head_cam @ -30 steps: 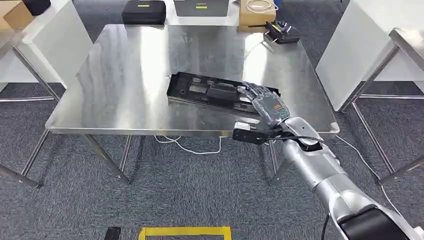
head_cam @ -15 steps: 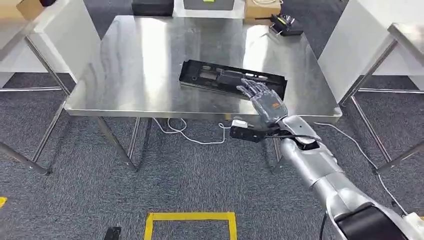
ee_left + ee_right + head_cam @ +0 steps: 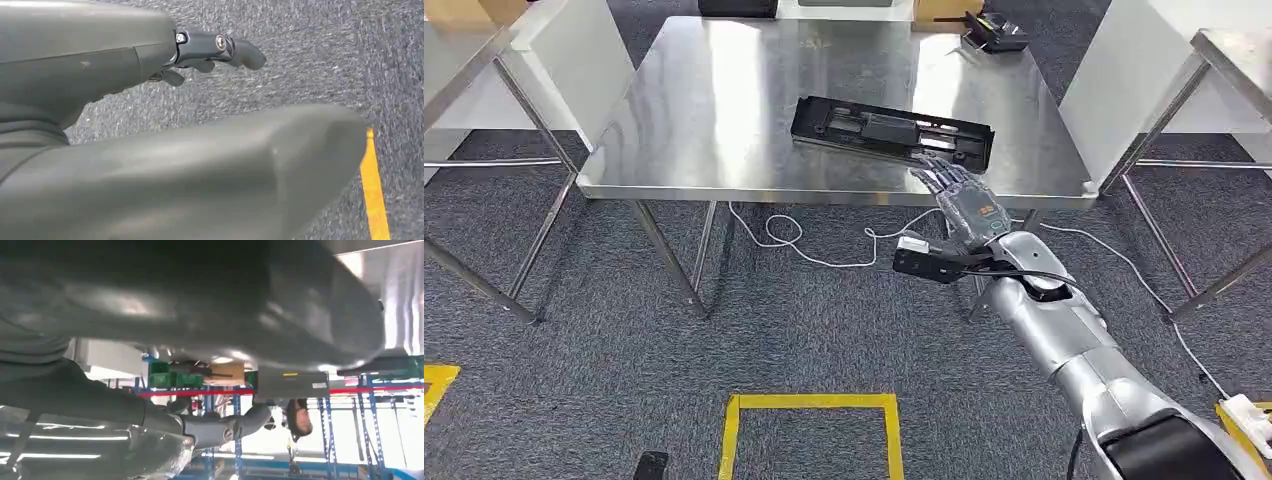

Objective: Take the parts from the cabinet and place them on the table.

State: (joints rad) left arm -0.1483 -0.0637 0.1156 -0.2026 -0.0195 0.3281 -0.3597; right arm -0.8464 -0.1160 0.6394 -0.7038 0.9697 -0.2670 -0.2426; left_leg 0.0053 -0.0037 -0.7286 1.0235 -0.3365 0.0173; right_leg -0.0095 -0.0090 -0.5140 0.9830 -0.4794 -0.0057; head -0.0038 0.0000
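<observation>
On the stainless-steel worktop (image 3: 724, 110) you see the long black plastic part (image 3: 892, 131) lying flat, angled a little across the steel and close to the worktop's near edge, toward its right-hand end. Your right hand (image 3: 962, 196) hangs just beside that part's near right end, over the worktop's front edge, with its fingers (image 3: 936, 172) stretched forward and spread apart, holding nothing; whether the fingertips touch the part you cannot tell. Behind the hand you see the silver right arm (image 3: 1064, 340) reaching up from the lower right, a small black box (image 3: 927, 262) fixed at its wrist.

From the left wrist camera you see your left hand (image 3: 150, 140) hanging over grey carpet (image 3: 320, 55): its dark fingers (image 3: 220, 50) show above the thick grey thumb, curled slightly and apart, with nothing between them. A yellow floor line (image 3: 376, 195) runs beside it.

Beyond the part, at the worktop's far right corner, a small black device (image 3: 992, 36) sits with a cardboard box (image 3: 944, 10) next to it. Under the worktop a white cable (image 3: 804, 240) loops over the carpet, and nearer to you a yellow taped rectangle (image 3: 809, 404) marks the floor. White panels (image 3: 1124, 80) stand to the right of the worktop.
</observation>
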